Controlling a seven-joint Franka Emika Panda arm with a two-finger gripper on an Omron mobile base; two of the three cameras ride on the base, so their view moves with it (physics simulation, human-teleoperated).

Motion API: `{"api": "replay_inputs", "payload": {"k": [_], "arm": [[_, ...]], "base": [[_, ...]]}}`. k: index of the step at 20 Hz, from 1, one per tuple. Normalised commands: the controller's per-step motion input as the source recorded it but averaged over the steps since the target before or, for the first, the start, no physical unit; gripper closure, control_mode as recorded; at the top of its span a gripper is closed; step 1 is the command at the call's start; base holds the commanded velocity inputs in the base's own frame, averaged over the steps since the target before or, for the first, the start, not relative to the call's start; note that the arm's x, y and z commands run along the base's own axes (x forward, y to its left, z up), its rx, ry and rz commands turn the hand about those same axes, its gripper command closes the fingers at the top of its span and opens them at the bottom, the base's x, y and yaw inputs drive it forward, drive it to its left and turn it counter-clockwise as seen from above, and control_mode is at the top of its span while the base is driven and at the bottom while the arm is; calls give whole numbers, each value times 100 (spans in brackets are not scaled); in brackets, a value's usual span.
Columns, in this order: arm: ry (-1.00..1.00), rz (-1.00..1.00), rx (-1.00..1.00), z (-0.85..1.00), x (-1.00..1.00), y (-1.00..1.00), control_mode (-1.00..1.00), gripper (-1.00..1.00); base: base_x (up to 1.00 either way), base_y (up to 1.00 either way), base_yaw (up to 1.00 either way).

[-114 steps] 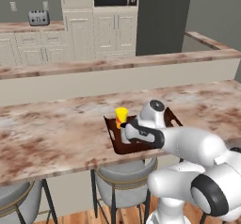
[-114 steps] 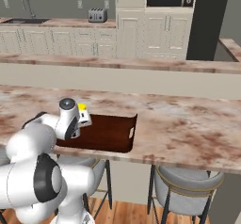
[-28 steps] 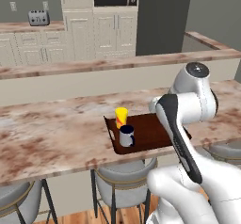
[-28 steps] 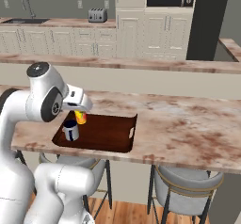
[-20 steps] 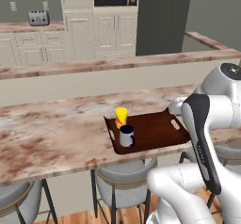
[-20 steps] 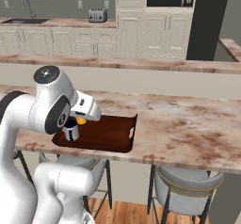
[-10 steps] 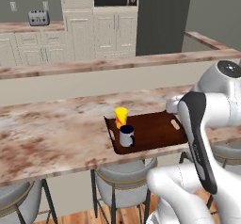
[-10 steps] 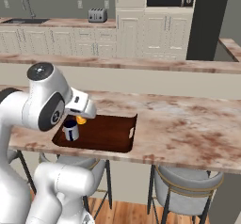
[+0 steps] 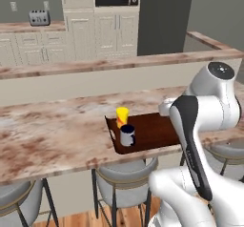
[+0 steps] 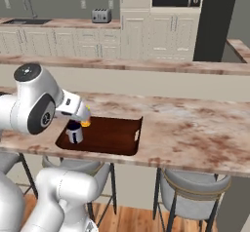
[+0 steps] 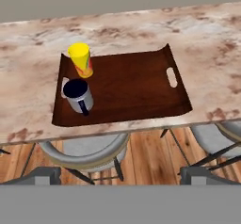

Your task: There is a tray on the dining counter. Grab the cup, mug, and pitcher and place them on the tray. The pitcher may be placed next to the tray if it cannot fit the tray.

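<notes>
The dark reddish-brown tray [image 11: 132, 86] lies on the dining counter [image 11: 212, 39] near its front edge. On the tray's left end stand the yellow cup [image 11: 81, 60] and, in front of it, the grey mug [image 11: 78, 96], upright and apart. Both also show on the tray [image 9: 152, 130]: cup [image 9: 122, 117], mug [image 9: 127, 135]. In the right base view the mug [image 10: 74, 132] stands on the tray [image 10: 112, 136], and my hand half hides the cup. My gripper [image 11: 120, 176] hangs open and empty above the tray's front side. The pitcher is out of view.
Grey stools [image 11: 84, 155] stand under the counter's front edge, over wooden floor. A raised ledge [image 9: 119, 64] runs behind the dining counter. Further back a counter over white cabinets carries a toaster [image 10: 101, 15]. My own arm [image 9: 200, 121] rises at the tray's right end.
The hand has drifted slightly left above the tray, jaws still wide. Cup, mug and tray have stayed where they were.
</notes>
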Motion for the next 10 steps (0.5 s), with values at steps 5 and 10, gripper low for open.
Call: {"api": "replay_inputs", "payload": {"k": [5,10], "arm": [[0,0,0,0,0,0,100,-100],[0,0,0,0,0,0,100,-100]], "base": [[-100,3,0],[-89,90,0]]}}
